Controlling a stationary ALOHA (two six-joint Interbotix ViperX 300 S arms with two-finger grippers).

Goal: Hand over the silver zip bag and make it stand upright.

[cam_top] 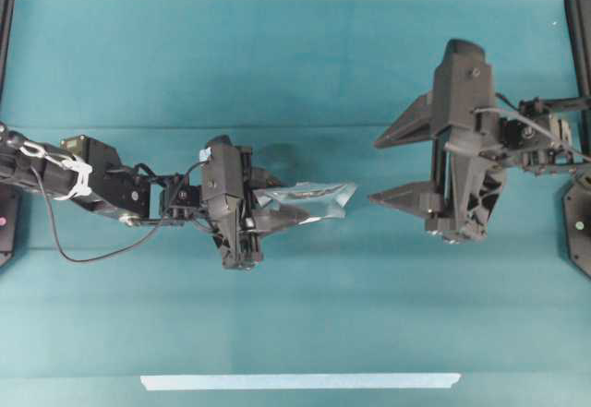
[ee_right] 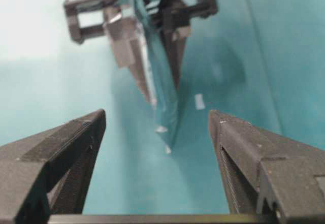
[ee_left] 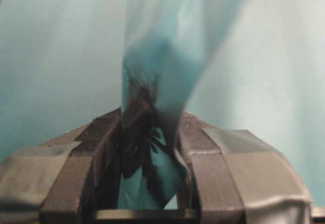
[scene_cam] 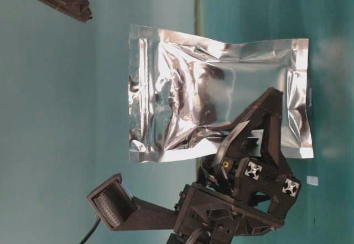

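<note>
Holding the shiny, crinkled silver foil zip bag [cam_top: 309,199] upright on the teal desk [cam_top: 295,315], the left claw [cam_top: 261,211] has its two black fingers pressed onto one end of the pouch, pinching it. In the left wrist view the foil runs up from between the taped finger pads [ee_left: 210,158], its surface mirroring the teal around it. From the table-level camera, whose picture is turned on its side, the bag [scene_cam: 215,97] shows its full rectangular face, wrinkled, with sealed strips along its edges; the left claw [scene_cam: 243,139] grips it at one long edge near a corner.

The free end of the bag points toward the right claw [cam_top: 406,167], which stands apart from it, not touching. Its black fingers are spread wide. In the right wrist view the bag [ee_right: 162,92] is seen edge-on, ahead of and between the two spread fingers [ee_right: 238,153], held by the left claw [ee_right: 152,76] beyond.

A long pale tape strip [cam_top: 300,381] lies on the desk near the front edge. A small white tape scrap [scene_cam: 312,181] sits on the desk, near the bag in the table-level view.
</note>
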